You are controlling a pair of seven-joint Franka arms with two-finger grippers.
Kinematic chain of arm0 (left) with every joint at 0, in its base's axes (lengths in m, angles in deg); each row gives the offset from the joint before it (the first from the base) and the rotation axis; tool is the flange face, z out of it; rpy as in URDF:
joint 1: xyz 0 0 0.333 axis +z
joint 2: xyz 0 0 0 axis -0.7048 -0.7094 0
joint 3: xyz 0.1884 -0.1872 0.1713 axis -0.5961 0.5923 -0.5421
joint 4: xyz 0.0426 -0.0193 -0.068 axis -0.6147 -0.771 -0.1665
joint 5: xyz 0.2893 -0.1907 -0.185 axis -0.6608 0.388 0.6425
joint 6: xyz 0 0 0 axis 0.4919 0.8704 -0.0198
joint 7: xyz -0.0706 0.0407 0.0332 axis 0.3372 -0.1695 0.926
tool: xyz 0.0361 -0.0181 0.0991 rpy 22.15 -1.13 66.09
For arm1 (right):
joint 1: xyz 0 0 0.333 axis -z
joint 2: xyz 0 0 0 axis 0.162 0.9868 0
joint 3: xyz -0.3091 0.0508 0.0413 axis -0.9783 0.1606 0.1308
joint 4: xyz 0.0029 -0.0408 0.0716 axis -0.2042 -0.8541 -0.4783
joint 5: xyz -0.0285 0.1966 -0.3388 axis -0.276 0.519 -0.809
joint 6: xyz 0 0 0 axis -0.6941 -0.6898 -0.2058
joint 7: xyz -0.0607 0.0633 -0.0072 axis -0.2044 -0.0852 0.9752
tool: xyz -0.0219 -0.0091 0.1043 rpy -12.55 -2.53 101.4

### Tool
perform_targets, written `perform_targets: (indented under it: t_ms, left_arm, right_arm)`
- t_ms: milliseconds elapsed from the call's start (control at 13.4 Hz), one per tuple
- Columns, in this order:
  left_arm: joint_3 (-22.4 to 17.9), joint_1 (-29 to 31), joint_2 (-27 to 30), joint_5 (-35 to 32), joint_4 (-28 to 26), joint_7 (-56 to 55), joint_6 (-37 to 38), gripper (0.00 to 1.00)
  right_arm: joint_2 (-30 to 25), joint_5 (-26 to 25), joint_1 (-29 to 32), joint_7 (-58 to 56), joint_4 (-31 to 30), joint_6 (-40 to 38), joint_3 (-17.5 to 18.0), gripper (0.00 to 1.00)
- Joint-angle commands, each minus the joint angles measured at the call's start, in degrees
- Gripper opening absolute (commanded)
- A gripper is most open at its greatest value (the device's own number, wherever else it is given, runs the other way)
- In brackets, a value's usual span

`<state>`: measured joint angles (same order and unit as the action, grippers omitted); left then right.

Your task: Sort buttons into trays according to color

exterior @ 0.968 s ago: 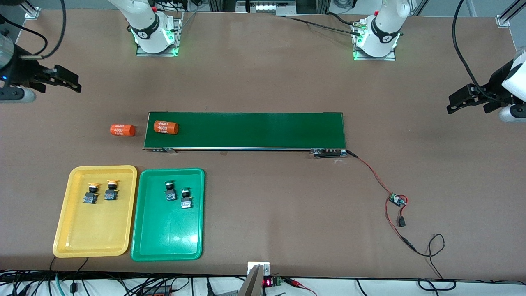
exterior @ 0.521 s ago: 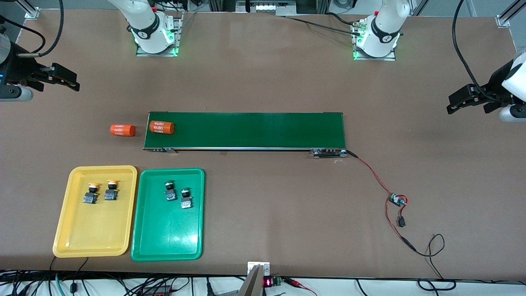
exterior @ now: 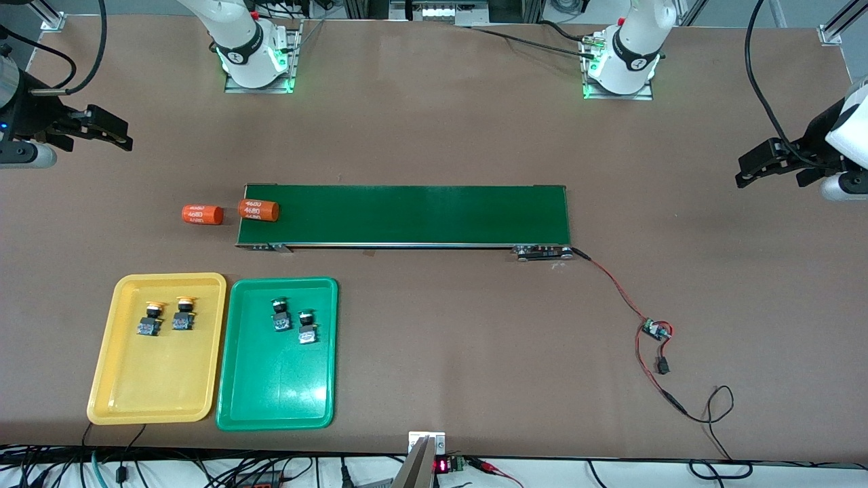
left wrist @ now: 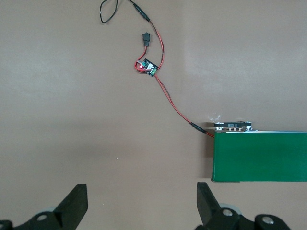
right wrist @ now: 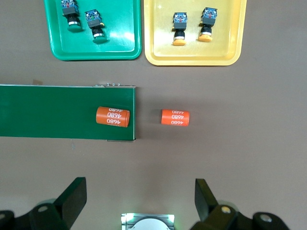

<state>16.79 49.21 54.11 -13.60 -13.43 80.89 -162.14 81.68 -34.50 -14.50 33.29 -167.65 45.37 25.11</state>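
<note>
Two yellow-capped buttons lie in the yellow tray. Two green-capped buttons lie in the green tray beside it. Both trays sit nearer the front camera than the belt, toward the right arm's end. The right wrist view shows the yellow tray and the green tray with their buttons. My right gripper hangs open and empty above that end's table edge. My left gripper hangs open and empty over the bare table at the left arm's end.
A long dark-green conveyor belt crosses the table's middle. One orange "4680" cylinder lies at its end toward the right arm, another on the table just off that end. A red-black wire with a small circuit board trails from the belt's left-arm end.
The orange cylinder on the belt has travelled toward the belt's end at the right arm's side. Both grippers have barely shifted, and the buttons have not moved.
</note>
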Motion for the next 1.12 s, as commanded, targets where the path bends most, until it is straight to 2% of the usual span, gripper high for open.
perform_targets:
  t_ms: [0,1043]
  left_arm:
    - [-0.8,-0.6,1.0,0.2,-0.8,-0.2,-0.2,1.0]
    - [-0.7,-0.7,0.9,0.2,-0.7,-0.2,-0.5,1.0]
  right_arm:
    - [0.5,-0.7,-1.1,0.9,1.7,-1.1,0.3,1.0]
    - [0.6,-1.2,-1.3,0.9,1.7,-0.7,0.2,1.0]
